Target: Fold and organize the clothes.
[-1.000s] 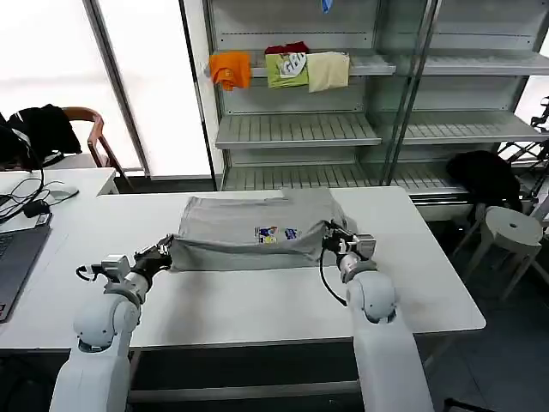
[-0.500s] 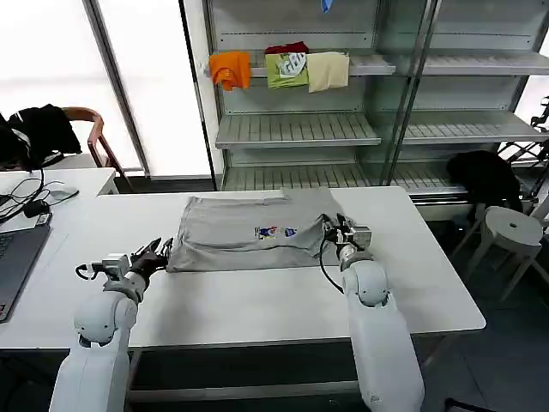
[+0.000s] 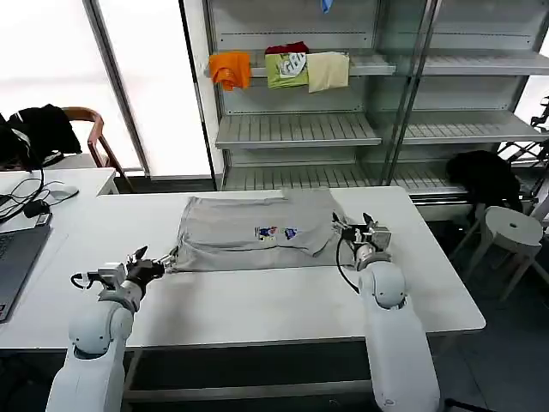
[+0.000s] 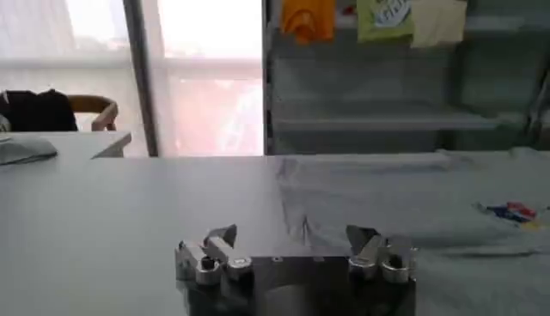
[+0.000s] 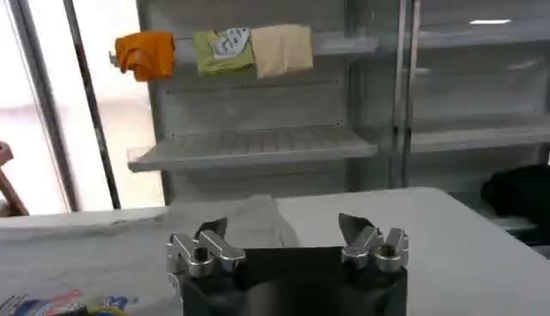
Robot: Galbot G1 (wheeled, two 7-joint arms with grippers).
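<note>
The grey shirt (image 3: 254, 232) lay between the left gripper (image 3: 146, 264) and right gripper (image 3: 360, 228), both spread wide, holding nothing.

A grey shirt (image 3: 254, 232) lies flat toward the desk's (image 3: 257, 300) far edge. The left gripper (image 3: 147, 263), fingers apart, sits just off the shirt's left front corner; the right gripper (image 3: 353, 229), fingers apart, sits beside its right edge

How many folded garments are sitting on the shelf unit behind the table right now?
3 clearly: the orange garment at the left, the green garment in the middle, the cream garment at the right, all on one shelf. A dark red bit behind the green one may be a fourth.
</note>
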